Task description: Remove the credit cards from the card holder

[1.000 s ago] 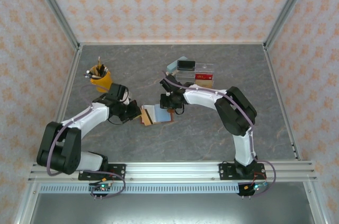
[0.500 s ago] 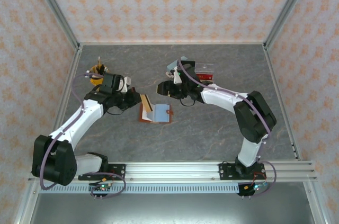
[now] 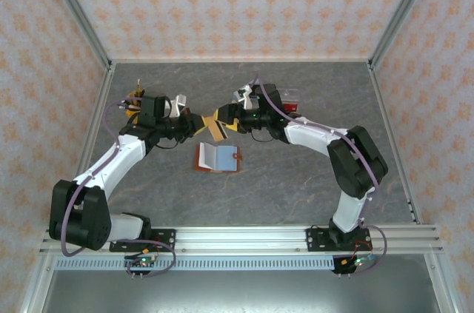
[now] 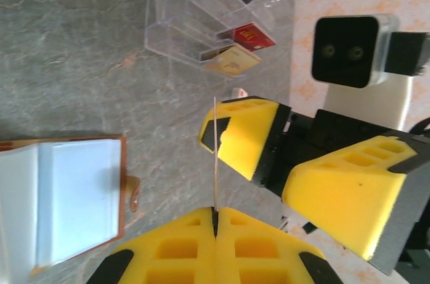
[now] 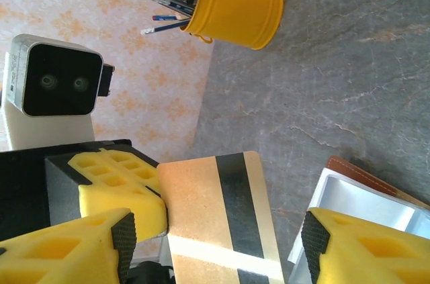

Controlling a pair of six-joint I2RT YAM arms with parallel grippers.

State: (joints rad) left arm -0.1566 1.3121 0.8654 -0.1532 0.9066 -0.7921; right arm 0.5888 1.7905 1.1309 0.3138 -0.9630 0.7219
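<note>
We find the left gripper [image 4: 215,213] clenched. Its two yellow foam pads [image 4: 262,227] meet with no gap and pinch one edge of the thin tan-gold plastic credit card with a dark stripe [image 4: 215,156]. In the left wrist view the card appears edge-on, a fine line rising straight out of the seam between the pads.

The right gripper [image 5: 215,237] is released, and its yellow foam fingers [image 5: 363,247] stand well apart. In the right wrist view the card sits in the gap between them with its striped face toward the camera. It lies slightly nearer the finger at the picture's right than the one at the left. We see clear space between the card and the farther finger. Whether the nearer finger touches the card, we cannot tell.

In the top view the two grippers meet nose to nose above the table, with the card held between them.

Below the jaws, on the side toward the arm bases, the small reddish-brown leather card holder [image 3: 218,157] lies open and flat on the grey marbled table [image 3: 296,180]. It is apart from both grippers, and its light blue inner pockets face up.

Behind the right gripper stands a clear acrylic tiered organiser [image 4: 195,35] holding a red card [image 4: 247,34] and a tan card [image 4: 232,62]. Behind the left gripper stands a yellow metal bucket of pencils [image 5: 235,2].
</note>
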